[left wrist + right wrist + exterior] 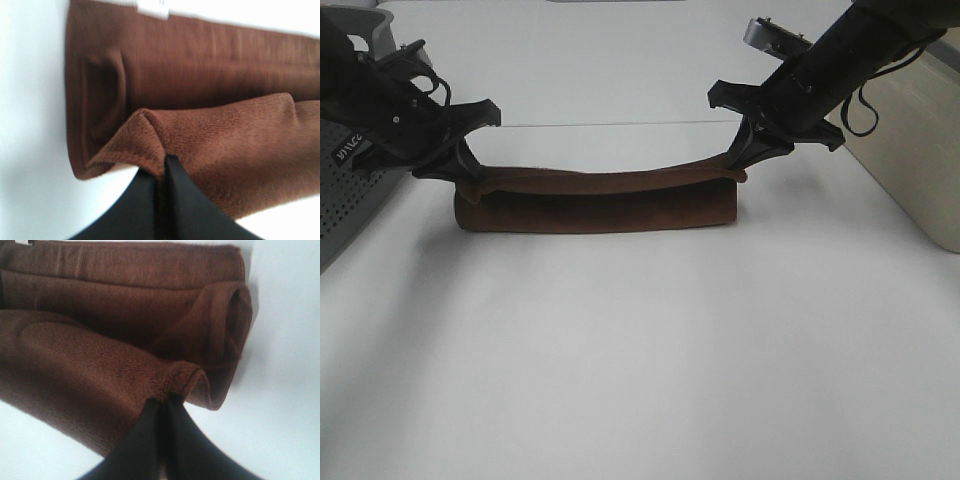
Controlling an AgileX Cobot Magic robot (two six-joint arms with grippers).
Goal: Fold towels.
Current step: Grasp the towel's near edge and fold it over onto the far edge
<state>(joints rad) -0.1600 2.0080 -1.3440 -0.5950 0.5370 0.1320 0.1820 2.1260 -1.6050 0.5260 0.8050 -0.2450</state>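
White flat tabletop (640, 380) fills most of the exterior view. Dark-brown terry towel (595, 212) lies across the middle of it, folded lengthwise into a narrow band, long axis running left-right between the two arms. Lower layers sit flat on the table. The top layer's edge is raised at both ends and dips slightly mid-span. Beige smooth-sided box (915, 150) at the right edge, well apart from the towel. Grey perforated panel (335, 200) at the left edge, near the towel's left end but not touching it. Left gripper (472, 186) is at the towel's left end, jaws pinched together on the top layer's corner. Left wrist view confirms it (161, 167): black fingers (190, 210) meet with a ridge of fabric clamped between them, rest of the towel (200, 75) flat beyond. Right gripper (738, 170) is at the right end, same grip. In the right wrist view (162, 402) the fingers (140, 440) are closed tight on the hemmed corner, and the towel (125, 300) end shows an open loop at the fold. Small white label (152, 7) sits on the towel's far long edge, near the left end.
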